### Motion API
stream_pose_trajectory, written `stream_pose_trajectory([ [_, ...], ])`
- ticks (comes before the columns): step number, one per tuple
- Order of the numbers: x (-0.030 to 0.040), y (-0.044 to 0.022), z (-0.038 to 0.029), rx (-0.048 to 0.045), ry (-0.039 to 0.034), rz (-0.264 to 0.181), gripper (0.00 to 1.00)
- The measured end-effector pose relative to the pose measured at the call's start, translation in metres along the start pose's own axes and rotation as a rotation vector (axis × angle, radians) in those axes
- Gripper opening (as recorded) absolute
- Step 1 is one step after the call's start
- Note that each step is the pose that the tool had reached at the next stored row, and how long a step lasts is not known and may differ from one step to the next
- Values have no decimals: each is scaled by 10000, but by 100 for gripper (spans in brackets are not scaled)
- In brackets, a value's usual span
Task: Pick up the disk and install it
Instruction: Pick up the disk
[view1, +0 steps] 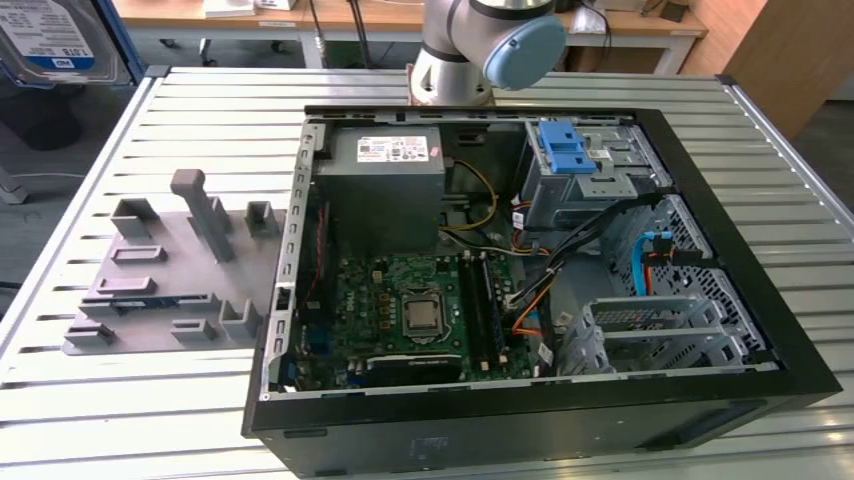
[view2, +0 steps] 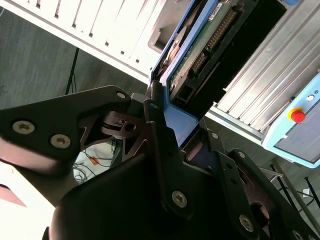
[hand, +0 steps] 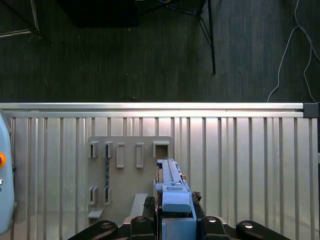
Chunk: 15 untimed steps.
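One end only — we are pinching the disk (hand: 169, 172) in the claw (hand: 172, 202), risking a slip above the table (hand: 250, 150).

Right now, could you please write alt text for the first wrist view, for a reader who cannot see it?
The gripper holds the blue-framed disk edge-on over a grey fixture plate with slots. The plate lies on a slatted metal table, and a dark floor lies beyond the table's edge.
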<state>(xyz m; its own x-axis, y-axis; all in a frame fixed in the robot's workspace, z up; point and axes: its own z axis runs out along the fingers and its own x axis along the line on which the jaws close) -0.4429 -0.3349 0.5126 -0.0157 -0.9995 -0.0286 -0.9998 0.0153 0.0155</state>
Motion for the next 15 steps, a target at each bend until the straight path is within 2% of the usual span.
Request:
stream_pose_trajectory([
  [15, 15, -29, -1, 0, 0, 0, 37],
])
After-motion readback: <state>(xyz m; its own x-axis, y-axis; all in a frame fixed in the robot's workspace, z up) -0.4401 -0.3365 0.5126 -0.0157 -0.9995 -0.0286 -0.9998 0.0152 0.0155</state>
